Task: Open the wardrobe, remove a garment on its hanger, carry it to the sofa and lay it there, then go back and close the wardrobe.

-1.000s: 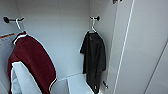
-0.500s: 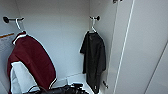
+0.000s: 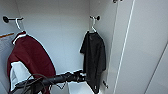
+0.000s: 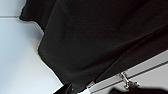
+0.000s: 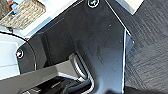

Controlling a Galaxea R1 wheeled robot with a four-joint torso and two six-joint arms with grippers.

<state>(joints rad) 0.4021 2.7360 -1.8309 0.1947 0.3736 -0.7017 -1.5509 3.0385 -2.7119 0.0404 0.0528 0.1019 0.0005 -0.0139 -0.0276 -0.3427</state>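
Observation:
The wardrobe [image 3: 62, 37] stands open, its white door [image 3: 147, 50] swung out on the right. Inside on the right the black garment [image 3: 95, 58] hangs limp from a pale hanger [image 3: 93, 27], which is hooked on a short dark peg. My left arm reaches in from the lower left. Its gripper [image 3: 82, 75] is at the garment's lower left edge, above the hem. In the left wrist view the black garment [image 4: 95, 37] is very close, in front of the white inner wall.
A maroon jacket with white sleeves [image 3: 30, 60] hangs on the left peg, just above my left arm. A metal door hinge [image 4: 127, 81] sits beside the black fabric. A white shelf [image 3: 77, 88] lies below the gripper. The right wrist view shows dark carpet [image 5: 150, 37].
My left arm has come up into the wardrobe and stretched right, bringing its gripper to the black garment's left edge. The clothes hang as before.

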